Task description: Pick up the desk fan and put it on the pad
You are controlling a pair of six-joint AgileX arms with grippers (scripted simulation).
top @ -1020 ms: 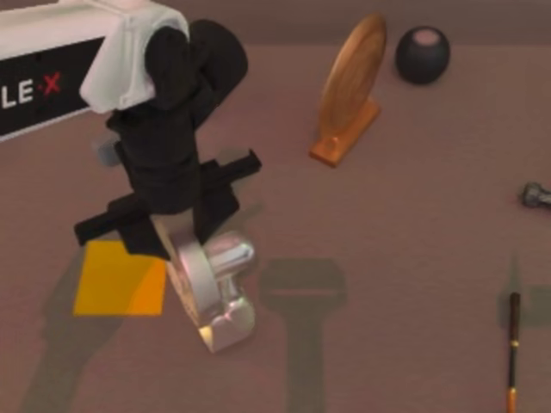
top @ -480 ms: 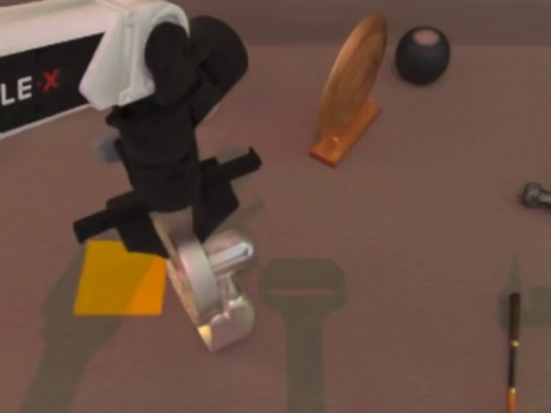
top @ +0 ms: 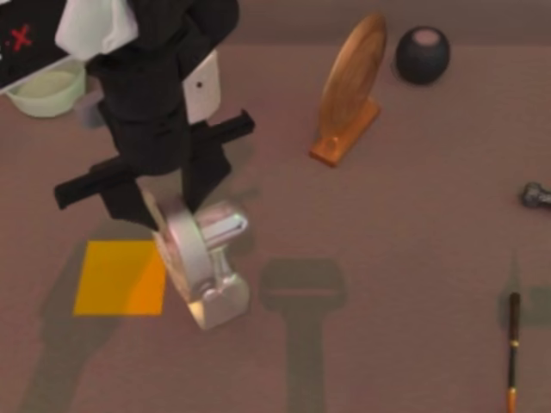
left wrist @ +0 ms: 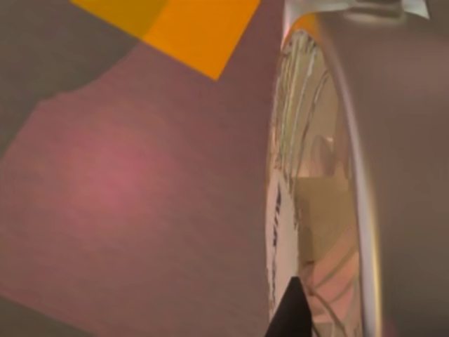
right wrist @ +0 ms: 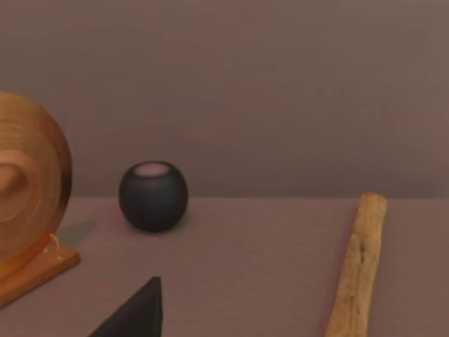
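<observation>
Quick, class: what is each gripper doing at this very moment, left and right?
Left gripper: shut on the desk fan, gripping its round head beside the pad.
Right gripper: not in the top view; cannot be told.

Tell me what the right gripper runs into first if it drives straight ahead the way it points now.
Judging by the right wrist view, probably the dark round ball lies roughly ahead, with the wooden disc on its orange stand to one side and a wooden stick to the other. Depth is unclear, so it might slip past.
</observation>
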